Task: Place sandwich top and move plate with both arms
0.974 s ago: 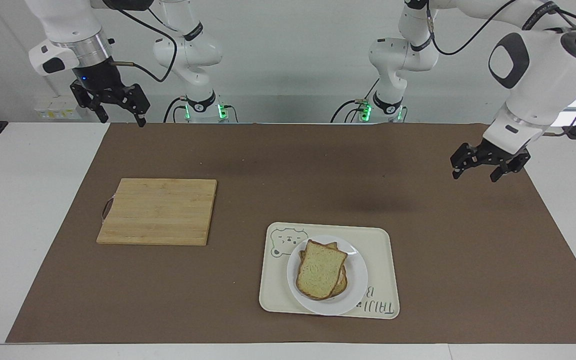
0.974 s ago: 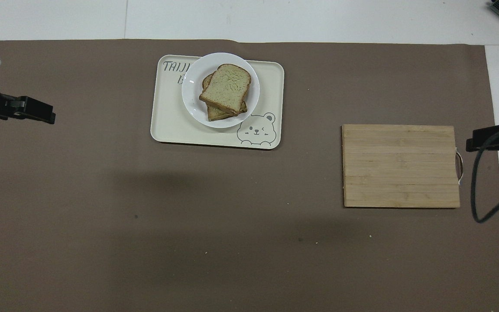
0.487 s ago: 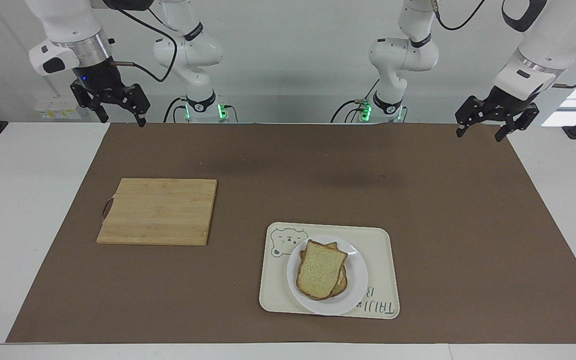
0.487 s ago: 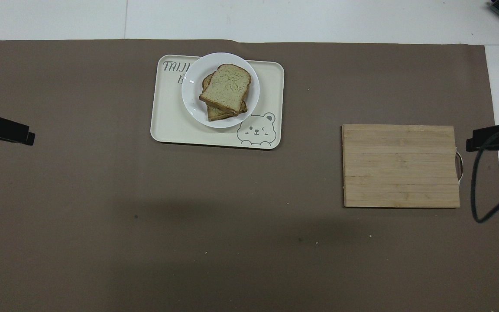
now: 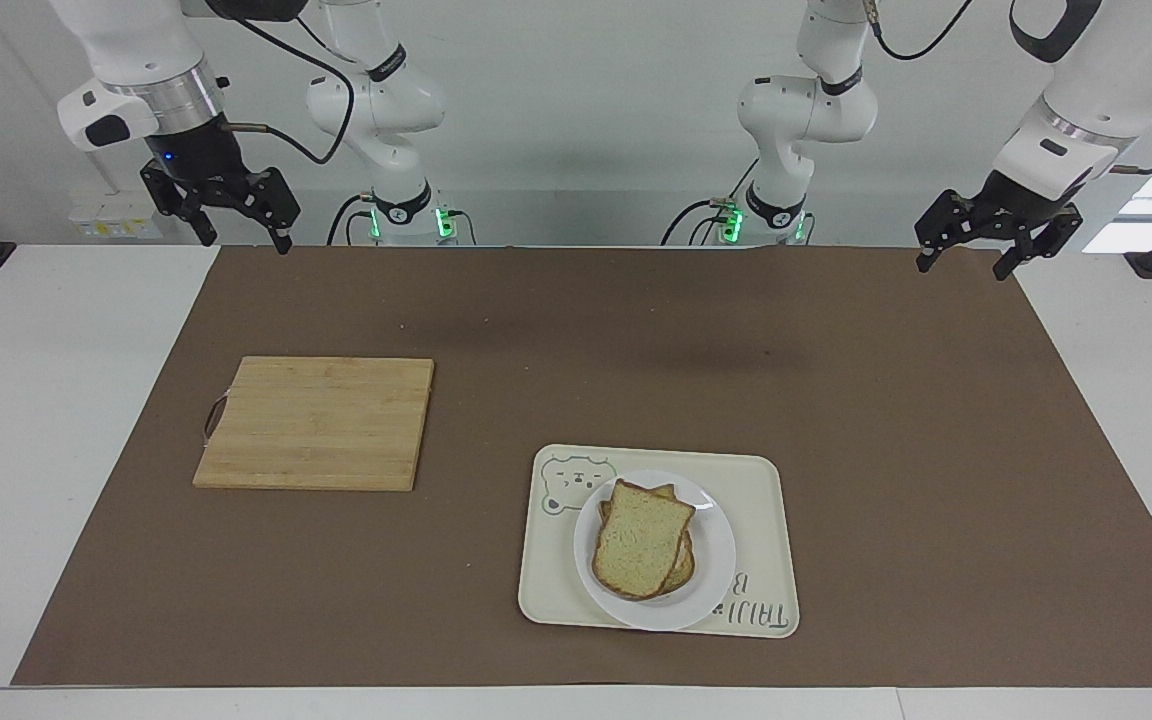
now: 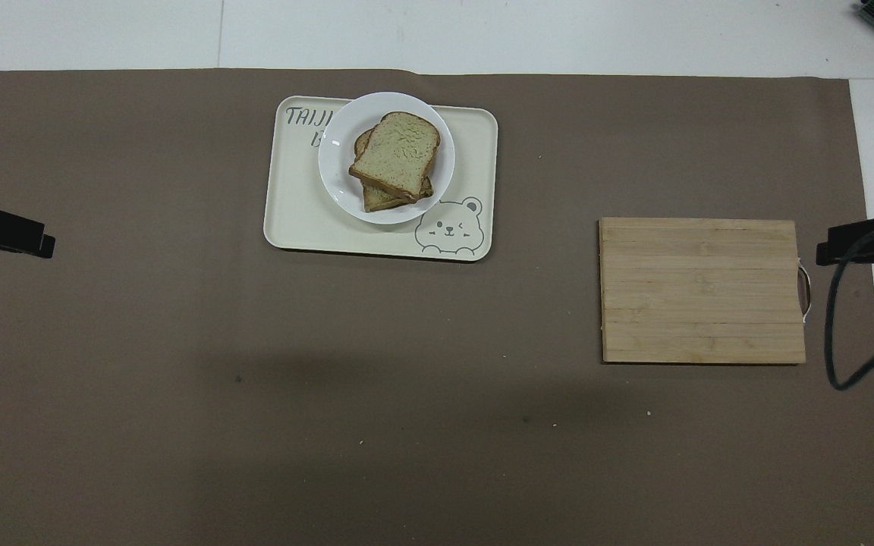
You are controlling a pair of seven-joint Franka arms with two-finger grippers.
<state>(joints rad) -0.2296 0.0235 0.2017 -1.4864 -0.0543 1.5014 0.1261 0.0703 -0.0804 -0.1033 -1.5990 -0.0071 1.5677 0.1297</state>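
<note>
White table [image 5: 56, 420] with a brown mat [image 5: 836, 400] over most of it, pale wall at the robots' end.

Sandwich top [image 5: 639, 539]: plain pale bread slice, brown crust, speckled face. It lies stacked askew on another slice [image 6: 380, 199], only the edges of which show. Whatever sits between the slices is hidden.

Small round white plate [image 5: 718, 560] carries the stack. It sits on a rectangular cream tray with a bear drawing [image 5: 766, 500], farther from the robots than the rectangular bamboo cutting board [image 5: 316, 422], which lies toward the right arm's end. The plate covers part of the tray's lettering.

Left gripper [image 5: 998, 252]: black, two-finger, fingers spread, holding nothing, raised over the mat's side edge at the left arm's end. Overhead view shows only its tip at the frame edge.

Right gripper [image 5: 241, 228]: fingers spread, holding nothing, raised over the mat's side edge at the right arm's end. Overhead view cuts it off too, with a black cable [image 6: 835, 326] looping across it.
</note>
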